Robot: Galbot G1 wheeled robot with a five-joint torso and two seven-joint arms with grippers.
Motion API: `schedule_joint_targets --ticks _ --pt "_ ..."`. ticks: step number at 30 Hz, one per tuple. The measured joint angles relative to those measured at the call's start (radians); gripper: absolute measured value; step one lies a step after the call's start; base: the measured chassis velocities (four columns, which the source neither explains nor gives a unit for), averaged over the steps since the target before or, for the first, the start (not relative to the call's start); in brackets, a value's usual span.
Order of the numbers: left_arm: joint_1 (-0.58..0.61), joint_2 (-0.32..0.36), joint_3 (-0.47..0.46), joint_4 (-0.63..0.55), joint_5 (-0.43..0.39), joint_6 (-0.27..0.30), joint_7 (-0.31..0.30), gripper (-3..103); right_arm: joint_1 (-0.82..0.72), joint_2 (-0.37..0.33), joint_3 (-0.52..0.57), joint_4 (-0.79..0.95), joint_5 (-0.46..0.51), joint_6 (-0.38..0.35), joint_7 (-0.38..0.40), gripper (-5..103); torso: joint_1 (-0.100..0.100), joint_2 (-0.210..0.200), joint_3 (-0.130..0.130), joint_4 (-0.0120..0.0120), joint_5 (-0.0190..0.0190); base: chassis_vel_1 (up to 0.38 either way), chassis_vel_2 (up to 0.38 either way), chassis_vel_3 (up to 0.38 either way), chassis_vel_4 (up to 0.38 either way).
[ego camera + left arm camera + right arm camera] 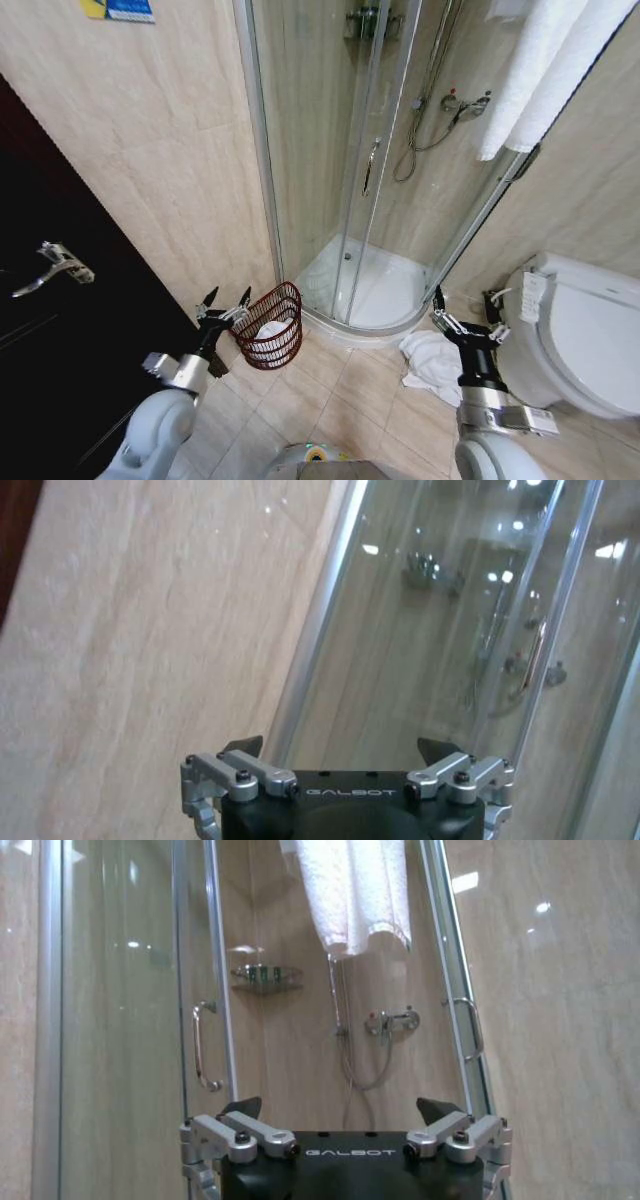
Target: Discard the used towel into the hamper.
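Observation:
A crumpled white towel (pixel 428 362) lies on the tiled floor between the shower base and the toilet. The hamper (pixel 272 327), a dark red wire basket, stands on the floor by the shower's left edge, and some white cloth (pixel 270 329) shows inside it. My left gripper (pixel 227 298) is raised just left of the hamper, open and empty. Over the floor towel's right side, my right gripper (pixel 464 299) is also open and empty. The left wrist view has the left gripper (pixel 341 747) facing the wall and shower glass. The right gripper (pixel 340 1107) faces the shower door.
A curved glass shower enclosure (pixel 340 150) fills the middle, on a white base (pixel 370 290). A white toilet (pixel 580 335) stands at the right. Clean white towels (pixel 535 70) hang at the upper right. A dark door (pixel 60 330) with a lever handle is on the left.

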Motion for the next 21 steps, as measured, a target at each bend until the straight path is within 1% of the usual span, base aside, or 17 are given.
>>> schedule_joint_targets --ticks 2,3,6,8,10,13,15,21 --pt "0.031 -0.036 -0.007 -0.038 0.024 0.003 0.001 100 0.008 0.000 -0.001 0.007 0.006 -0.010 0.000 100 0.000 0.000 0.000 0.0001 -0.0002 0.000 0.000 0.000 0.000" --pt "0.031 -0.036 -0.007 -0.038 0.024 0.003 0.001 100 0.008 0.000 -0.001 0.007 0.006 -0.010 0.000 100 0.000 0.000 0.000 0.0001 -0.0002 0.000 0.000 0.000 0.000" --pt "0.053 -0.073 -0.013 -0.061 0.050 0.001 0.004 100 0.013 -0.004 -0.007 0.011 0.008 -0.014 -0.002 100 0.000 0.000 0.000 0.0000 -0.0001 0.000 0.000 0.000 0.000" --pt "0.055 -0.078 -0.014 -0.062 0.057 -0.003 0.004 100 0.014 -0.005 -0.008 0.012 0.009 -0.015 -0.003 100 0.000 0.000 0.000 0.0000 -0.0002 0.000 0.000 0.000 0.000" --pt "0.062 -0.092 -0.014 -0.062 0.084 -0.022 0.004 100 0.014 -0.006 -0.010 0.016 0.011 -0.015 -0.005 100 0.000 0.000 0.000 -0.0001 -0.0002 0.000 0.000 0.000 0.000" --pt "0.068 -0.108 -0.015 -0.065 0.107 -0.032 0.011 100 0.012 -0.006 -0.010 0.017 0.012 -0.013 -0.006 100 0.000 0.000 0.000 0.0000 -0.0002 0.000 0.000 0.000 0.000" --pt "0.072 -0.129 -0.015 -0.071 0.114 -0.035 0.012 100 0.010 -0.004 -0.010 0.017 0.013 -0.009 -0.008 100 0.000 0.000 0.000 0.0000 -0.0002 0.000 0.000 0.000 0.000" --pt "0.074 -0.152 -0.014 -0.076 0.122 -0.037 0.016 100 0.007 -0.002 -0.011 0.018 0.013 -0.004 -0.016 100 0.000 0.000 0.000 0.0000 -0.0002 0.000 0.000 0.000 0.000"
